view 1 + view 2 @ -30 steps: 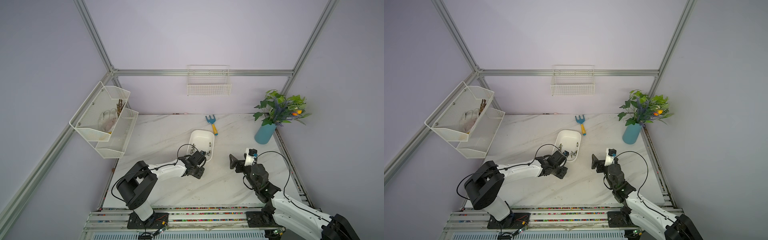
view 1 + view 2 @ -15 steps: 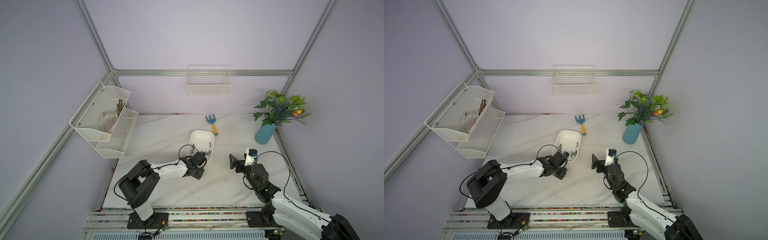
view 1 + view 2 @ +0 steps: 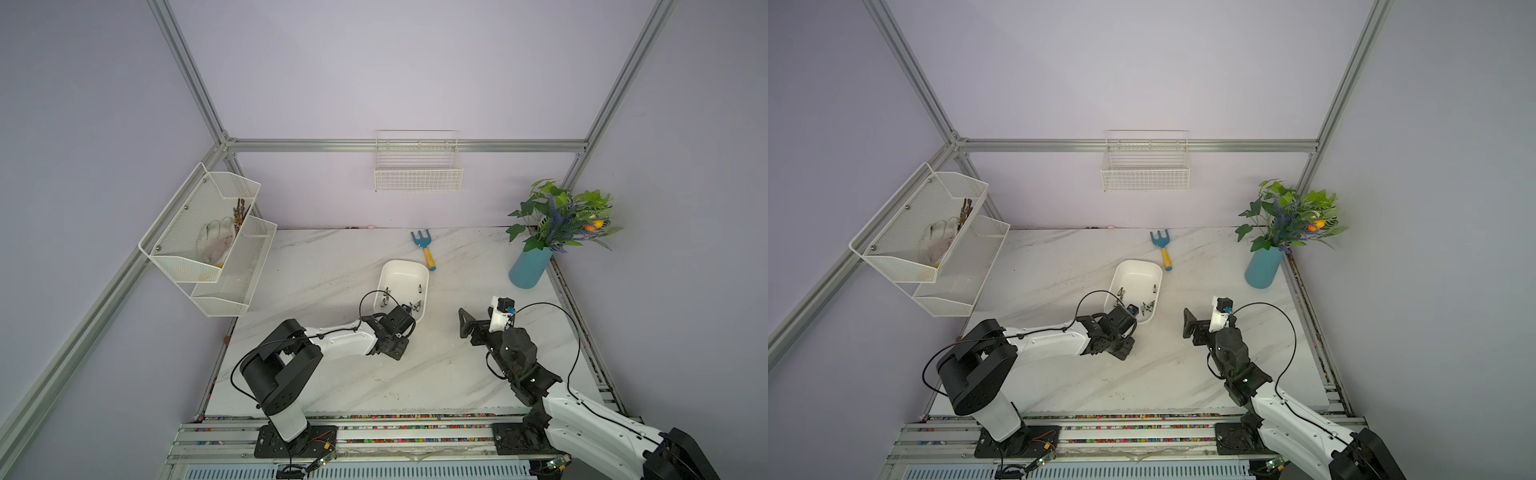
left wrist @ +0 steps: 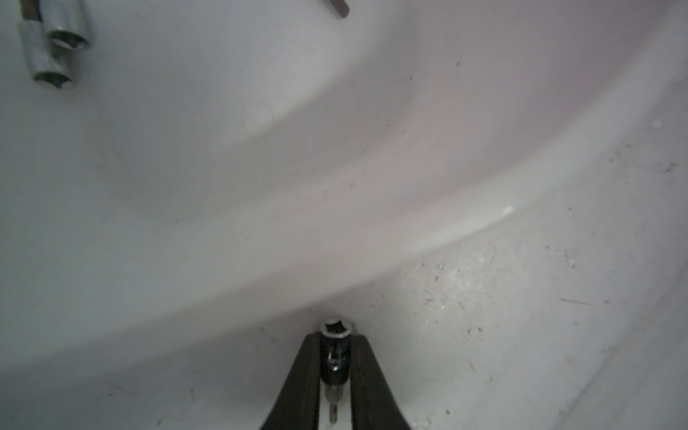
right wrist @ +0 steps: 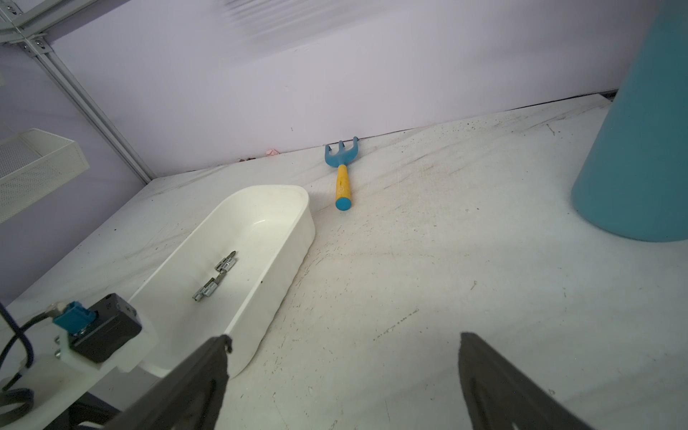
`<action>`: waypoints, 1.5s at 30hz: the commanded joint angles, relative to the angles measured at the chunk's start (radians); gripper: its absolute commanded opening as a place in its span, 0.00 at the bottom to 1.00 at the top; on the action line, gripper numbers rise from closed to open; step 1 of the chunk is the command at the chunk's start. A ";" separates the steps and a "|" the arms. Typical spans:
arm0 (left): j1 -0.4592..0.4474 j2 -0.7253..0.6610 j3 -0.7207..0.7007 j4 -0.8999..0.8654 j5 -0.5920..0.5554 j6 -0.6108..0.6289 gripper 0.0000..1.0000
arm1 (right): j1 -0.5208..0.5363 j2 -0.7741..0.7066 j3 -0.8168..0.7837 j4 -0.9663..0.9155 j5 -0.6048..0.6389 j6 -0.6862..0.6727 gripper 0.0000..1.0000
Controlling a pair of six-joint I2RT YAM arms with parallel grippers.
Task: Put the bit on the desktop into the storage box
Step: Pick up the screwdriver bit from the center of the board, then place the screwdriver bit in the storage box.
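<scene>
The left gripper (image 4: 336, 337) is closed on a small metal bit (image 4: 335, 357) – its two dark fingers (image 4: 305, 372) press against the bit from either side. The bit sits just outside the rounded near end of the white storage box (image 3: 405, 276), on the side facing the front edge of the surface (image 3: 332, 266); whether it touches the box wall or rests on the surface cannot be told. The box lies near the middle of the surface and has several other bits (image 5: 219, 277) inside. The right gripper (image 5: 345, 337) hangs over the surface toward the right edge with its jaws wide apart and nothing between them. A blue and yellow hand rake (image 3: 423, 247) lies between the box and the back edge, and a blue vase (image 3: 530, 268) stands near the back right corner.
</scene>
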 commanded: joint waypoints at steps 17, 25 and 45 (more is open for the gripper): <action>-0.006 -0.200 -0.012 -0.069 -0.047 -0.091 0.14 | -0.003 -0.002 -0.014 0.030 0.006 0.006 1.00; 0.036 -0.213 0.093 -0.074 -0.069 -0.067 0.14 | -0.004 0.001 -0.013 0.033 0.005 0.006 1.00; 0.188 0.136 0.383 0.124 -0.005 0.031 0.14 | -0.003 -0.001 -0.014 0.035 0.005 0.002 1.00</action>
